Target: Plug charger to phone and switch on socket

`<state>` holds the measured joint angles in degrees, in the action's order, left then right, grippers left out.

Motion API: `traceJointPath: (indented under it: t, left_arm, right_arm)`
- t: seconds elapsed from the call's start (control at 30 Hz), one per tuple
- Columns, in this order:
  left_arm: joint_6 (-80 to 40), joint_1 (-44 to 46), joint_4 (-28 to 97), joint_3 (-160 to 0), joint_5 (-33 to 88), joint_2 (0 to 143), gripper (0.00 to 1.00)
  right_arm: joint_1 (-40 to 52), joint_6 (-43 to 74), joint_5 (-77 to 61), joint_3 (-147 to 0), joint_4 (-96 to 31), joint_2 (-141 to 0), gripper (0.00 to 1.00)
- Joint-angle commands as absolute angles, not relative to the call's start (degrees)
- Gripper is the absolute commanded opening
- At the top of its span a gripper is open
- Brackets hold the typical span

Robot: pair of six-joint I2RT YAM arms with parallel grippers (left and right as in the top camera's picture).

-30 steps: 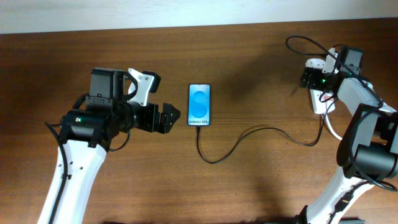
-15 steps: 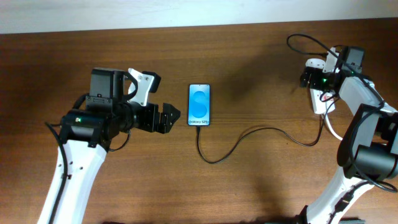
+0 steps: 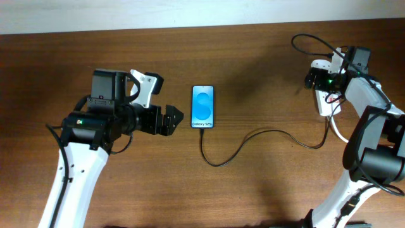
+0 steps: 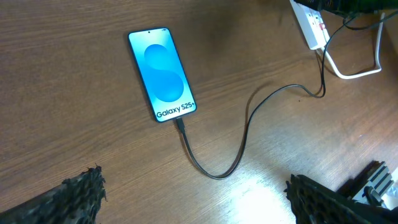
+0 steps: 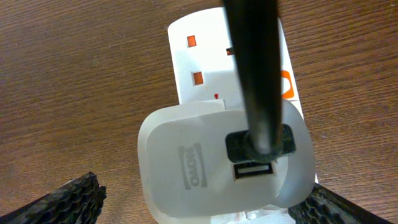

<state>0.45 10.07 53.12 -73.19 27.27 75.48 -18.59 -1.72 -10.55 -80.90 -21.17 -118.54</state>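
The phone [image 3: 202, 106] lies flat in the middle of the table with its blue screen lit; it also shows in the left wrist view [image 4: 161, 73]. The charger's black cable [image 3: 253, 136] has its plug in the phone's near end [image 4: 179, 122] and runs right to a white adapter [image 5: 217, 162] seated in the socket [image 5: 205, 56]. The socket [image 3: 326, 98] lies at the far right. My left gripper [image 3: 174, 118] is open and empty just left of the phone. My right gripper [image 3: 315, 79] is open over the socket, its fingers [image 5: 205, 208] on either side of the adapter.
The socket's thick white cord [image 4: 354, 70] loops off to the right of it. My right arm's own black cable [image 3: 310, 43] arcs in the air above the socket. The table [image 3: 266, 190] is brown wood.
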Motion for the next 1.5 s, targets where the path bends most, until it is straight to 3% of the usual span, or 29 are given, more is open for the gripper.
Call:
traceJointPath:
  t: [0.0,1.0,1.27,1.47]
  left_arm:
    - [0.7,10.1,53.0,-73.1,28.1,75.0,0.99]
    - [0.7,10.1,53.0,-73.1,28.1,75.0,0.99]
    - [0.7,10.1,53.0,-73.1,28.1,75.0,1.0]
    - [0.7,10.1,53.0,-73.1,28.1,75.0,0.99]
  right_arm:
    - [-15.4,-1.0,-17.4,-80.2,-22.1,-122.1,0.98]
    - [-14.3,0.8,-21.9,-80.9,-27.7,-122.0,0.98]
    - [-14.9,0.6,-21.9,-83.0,-42.8,-99.2,0.98]
    - [-14.5,2.0,-21.9,-83.0,-60.9,-73.9,0.98]
